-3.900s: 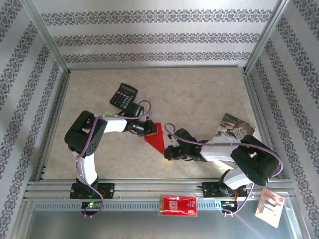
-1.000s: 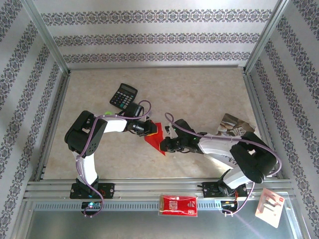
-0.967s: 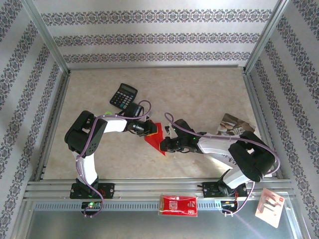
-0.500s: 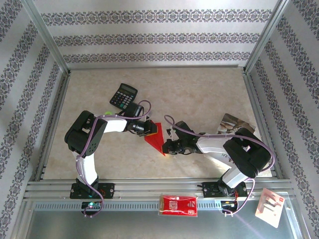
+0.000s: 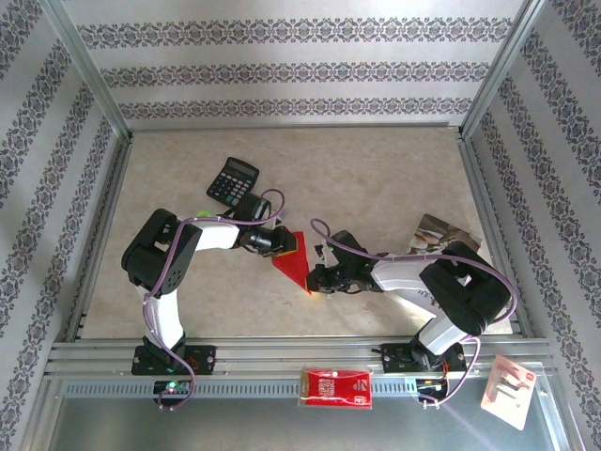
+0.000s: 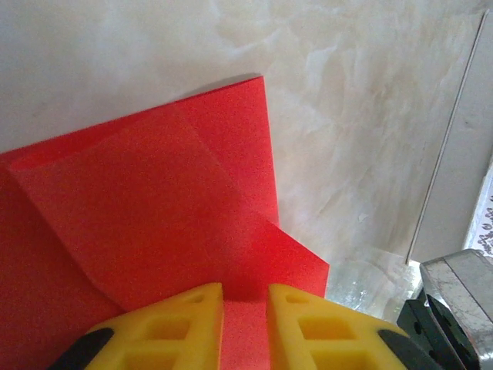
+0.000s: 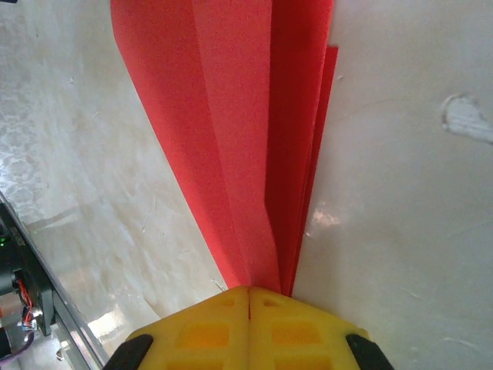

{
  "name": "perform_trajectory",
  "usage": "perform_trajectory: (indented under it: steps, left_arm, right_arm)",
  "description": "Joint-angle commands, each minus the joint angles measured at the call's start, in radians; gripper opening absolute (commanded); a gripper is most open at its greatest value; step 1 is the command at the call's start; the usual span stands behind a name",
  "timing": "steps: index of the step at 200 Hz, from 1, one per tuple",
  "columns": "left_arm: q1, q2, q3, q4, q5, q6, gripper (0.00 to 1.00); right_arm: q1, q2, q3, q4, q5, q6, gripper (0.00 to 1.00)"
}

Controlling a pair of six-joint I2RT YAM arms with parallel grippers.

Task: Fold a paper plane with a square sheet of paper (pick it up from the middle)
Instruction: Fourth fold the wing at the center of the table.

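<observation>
The paper plane [image 5: 293, 263] is a bright red folded sheet lying on the marble tabletop, wide end up-left, point toward the lower right. My left gripper [image 5: 280, 242] sits at the wide end. In the left wrist view its yellow fingers [image 6: 169, 324] stand a narrow gap apart over the red folds [image 6: 154, 200], with red paper showing in the gap at the left gripper [image 6: 245, 316]. My right gripper [image 5: 315, 280] is at the pointed end. In the right wrist view the right gripper [image 7: 248, 297] is shut, and the narrowing red layers [image 7: 239, 116] run in under its tips.
A black calculator [image 5: 232, 179] lies behind the left arm. A grey printed booklet [image 5: 439, 237] sits behind the right arm. A red-and-white packet [image 5: 336, 387] and a white card [image 5: 509, 390] rest on the metal ledge in front of the arm bases.
The right gripper has shifted a little at the paper's point. The left gripper stays at the wide end, its jaws a touch wider.
</observation>
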Motion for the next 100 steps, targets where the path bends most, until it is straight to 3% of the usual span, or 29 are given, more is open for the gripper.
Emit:
perform_trajectory:
  steps: [1, 69, 100]
  left_arm:
    - [0.019, 0.032, -0.037, -0.06, -0.108, -0.016, 0.24]
    - [0.012, -0.143, -0.019, -0.067, -0.102, -0.083, 0.39]
    - [-0.03, -0.246, -0.107, -0.041, -0.111, -0.13, 0.37]
  right_arm:
    - [-0.006, 0.034, -0.051, -0.056, 0.033, 0.024, 0.0]
    - [-0.006, 0.025, -0.08, -0.04, 0.05, 0.072, 0.0]
    - [-0.008, 0.03, -0.082, -0.038, 0.057, 0.084, 0.0]
